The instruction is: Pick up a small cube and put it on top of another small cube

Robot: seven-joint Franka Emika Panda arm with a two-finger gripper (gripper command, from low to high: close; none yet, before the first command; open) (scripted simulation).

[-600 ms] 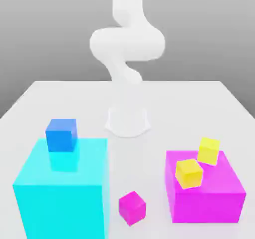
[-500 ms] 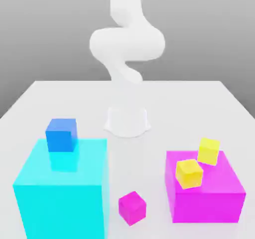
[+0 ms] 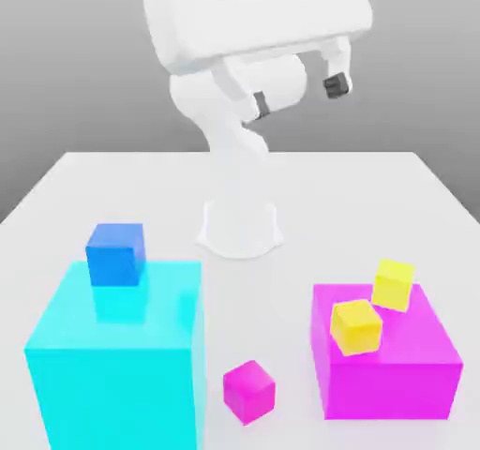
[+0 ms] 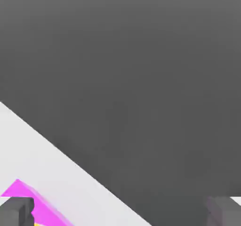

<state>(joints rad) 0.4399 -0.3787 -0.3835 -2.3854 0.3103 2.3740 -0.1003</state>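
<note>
Nearest you, the pink cube is sitting untouched on the table, btwn the cyan block and the magenta block. Further back, the gripper is now hanging high w/ fingers spread wide, holding nothing; moments ago it wasn't showing. So you're only starting the approach, pickup not yet begun.

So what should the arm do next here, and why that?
Probably lower the open gripper toward the small pink cube. The gripper hangs high above the table with nothing between its fingers, while that cube sits alone on the table between the big cyan block and the big pink block, free to grab.
</note>
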